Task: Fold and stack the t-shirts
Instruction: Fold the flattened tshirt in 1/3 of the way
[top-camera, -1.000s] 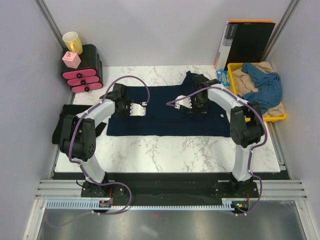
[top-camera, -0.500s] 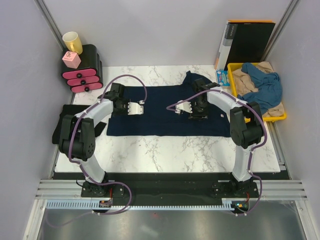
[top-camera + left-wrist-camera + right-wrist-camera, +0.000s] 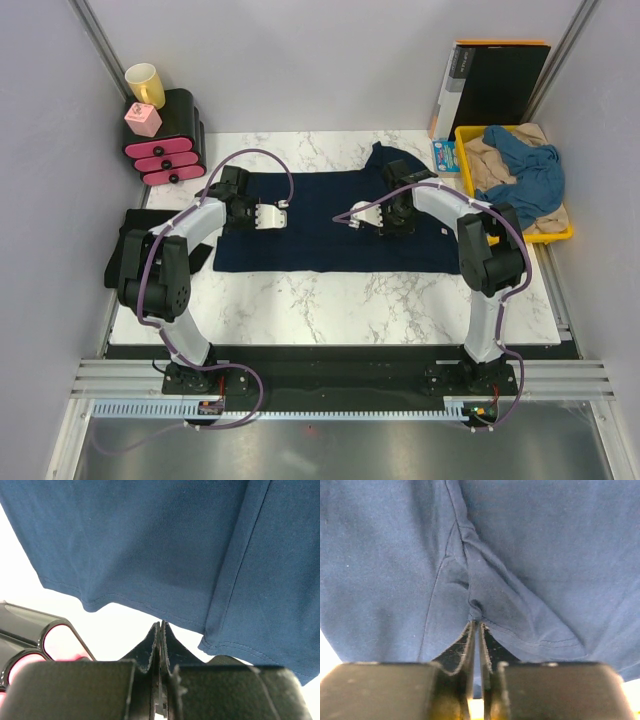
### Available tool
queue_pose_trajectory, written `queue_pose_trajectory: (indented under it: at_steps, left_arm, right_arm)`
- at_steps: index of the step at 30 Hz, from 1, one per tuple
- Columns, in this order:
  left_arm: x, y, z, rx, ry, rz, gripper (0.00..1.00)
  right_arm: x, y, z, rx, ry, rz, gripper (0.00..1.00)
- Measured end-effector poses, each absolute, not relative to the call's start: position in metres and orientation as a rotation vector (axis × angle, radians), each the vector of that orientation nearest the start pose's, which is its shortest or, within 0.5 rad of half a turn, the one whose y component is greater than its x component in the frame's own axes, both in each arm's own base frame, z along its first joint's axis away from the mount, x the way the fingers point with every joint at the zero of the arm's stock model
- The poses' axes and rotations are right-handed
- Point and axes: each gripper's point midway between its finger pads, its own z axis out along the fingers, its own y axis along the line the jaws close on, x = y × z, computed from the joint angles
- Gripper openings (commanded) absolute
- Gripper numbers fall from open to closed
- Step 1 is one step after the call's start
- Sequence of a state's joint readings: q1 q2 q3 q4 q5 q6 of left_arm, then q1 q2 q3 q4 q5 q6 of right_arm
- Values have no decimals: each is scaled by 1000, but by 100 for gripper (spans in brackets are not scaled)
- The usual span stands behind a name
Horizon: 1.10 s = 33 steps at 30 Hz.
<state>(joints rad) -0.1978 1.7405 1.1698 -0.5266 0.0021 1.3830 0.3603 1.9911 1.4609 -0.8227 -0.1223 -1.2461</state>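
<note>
Shirts: one navy t-shirt flat on your surface; one blue t-shirt, one beige t-shirt at 2 o'clock.
Left tool: closed at hem.
Right tool: pinching navy fold.

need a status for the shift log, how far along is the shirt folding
Early. Done: the navy t-shirt lies spread on the table; no folded stack is visible. In hand: the left fingers are shut empty by its hem and the right fingers are shut on its cloth. Left: the blue t-shirt and beige t-shirt sit crumpled in the yellow tray.
</note>
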Motion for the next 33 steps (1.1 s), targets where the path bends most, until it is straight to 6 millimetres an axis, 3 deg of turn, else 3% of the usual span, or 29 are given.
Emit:
queue_pose_trajectory:
  at_steps: [3, 12, 19, 21, 22, 25, 33]
  left_arm:
    - [410, -41, 66, -2489, -2466, -469, 2]
    - [410, -41, 66, -2481, -2477, -467, 2]
    - [409, -41, 66, -2466, -2495, -462, 2]
    - [409, -41, 66, -2463, -2500, -461, 2]
    - [409, -41, 66, -2461, -2501, -460, 2]
    - [409, -41, 66, -2456, -2507, -458, 2]
    - [408, -41, 65, -2453, -2507, -455, 2]
  right_arm:
    - [393, 130, 33, -2095, 1988, 12, 0]
    - [397, 133, 36, -2112, 1959, -27, 0]
    - [423, 145, 63, -2095, 1868, -106, 0]
    - [429, 148, 70, -2090, 1846, -130, 16]
    - [431, 149, 73, -2089, 1839, -139, 29]
    - [431, 150, 75, -2105, 1826, -144, 40]
    - [398, 138, 52, -2179, 1886, -78, 43]
